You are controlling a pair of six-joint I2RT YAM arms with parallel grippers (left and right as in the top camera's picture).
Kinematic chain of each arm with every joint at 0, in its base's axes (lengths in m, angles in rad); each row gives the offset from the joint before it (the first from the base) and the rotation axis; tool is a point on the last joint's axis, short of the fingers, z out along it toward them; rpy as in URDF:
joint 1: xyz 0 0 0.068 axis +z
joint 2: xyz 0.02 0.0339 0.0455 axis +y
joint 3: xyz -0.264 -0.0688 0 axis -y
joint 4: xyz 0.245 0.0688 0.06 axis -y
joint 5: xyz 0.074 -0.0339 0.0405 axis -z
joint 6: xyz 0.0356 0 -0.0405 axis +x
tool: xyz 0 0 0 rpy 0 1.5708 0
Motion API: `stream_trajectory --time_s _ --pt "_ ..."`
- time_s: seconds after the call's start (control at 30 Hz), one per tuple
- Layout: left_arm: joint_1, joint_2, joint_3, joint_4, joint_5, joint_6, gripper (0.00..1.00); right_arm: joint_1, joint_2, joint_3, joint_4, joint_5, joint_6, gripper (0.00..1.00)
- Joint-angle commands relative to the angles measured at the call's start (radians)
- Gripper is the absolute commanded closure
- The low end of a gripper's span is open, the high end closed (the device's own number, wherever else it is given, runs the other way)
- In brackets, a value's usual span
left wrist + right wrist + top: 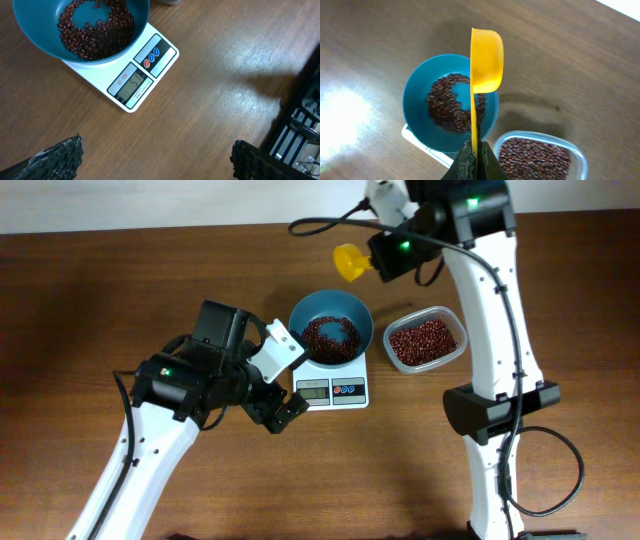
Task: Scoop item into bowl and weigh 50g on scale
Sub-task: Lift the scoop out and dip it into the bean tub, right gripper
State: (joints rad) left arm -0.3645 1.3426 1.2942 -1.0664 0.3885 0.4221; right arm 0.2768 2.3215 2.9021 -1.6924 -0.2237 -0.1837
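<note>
The teal bowl (pixel 331 327) stands on the white scale (pixel 332 391) and holds a ring of red-brown beans (pixel 330 337). My right gripper (pixel 385 255) is shut on the handle of a yellow scoop (pixel 350 262), which hangs above the table behind the bowl. In the right wrist view the scoop (pixel 486 60) lies on its side over the bowl (pixel 415 100), with the gripper (pixel 475 162) clamped on its thin handle. My left gripper (pixel 280 412) is open and empty beside the scale's front left corner. In the left wrist view the scale (pixel 145 75) shows a lit display below the bowl (pixel 137 37), and my gripper (pixel 155 162) spans bare wood.
A clear plastic container (pixel 426 340) full of beans sits right of the bowl, and the right wrist view shows the container (pixel 535 155) too. The right arm's white links (pixel 500 380) rise along the right side. Dark wooden table (pixel 120 290) all around.
</note>
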Motion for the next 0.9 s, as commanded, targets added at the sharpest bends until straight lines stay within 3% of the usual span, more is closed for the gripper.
stream_trajectory --time_s 0.0,0.57,0.73,0.87 --pt "-0.002 -0.002 0.014 -0.002 0.013 -0.01 0.01 -0.018 -0.021 0.018 -0.003 -0.012 0.009 0.96" --pt "-0.002 -0.002 0.014 -0.002 0.013 -0.01 0.01 -0.016 -0.021 0.018 -0.006 -0.018 0.009 0.96" --pt "-0.002 -0.002 0.014 -0.002 0.013 -0.01 0.01 -0.015 -0.021 0.018 -0.006 -0.142 -0.031 0.96" --pt "-0.002 -0.002 0.014 -0.002 0.013 -0.01 0.01 -0.022 -0.026 0.018 -0.006 0.08 0.083 0.96"
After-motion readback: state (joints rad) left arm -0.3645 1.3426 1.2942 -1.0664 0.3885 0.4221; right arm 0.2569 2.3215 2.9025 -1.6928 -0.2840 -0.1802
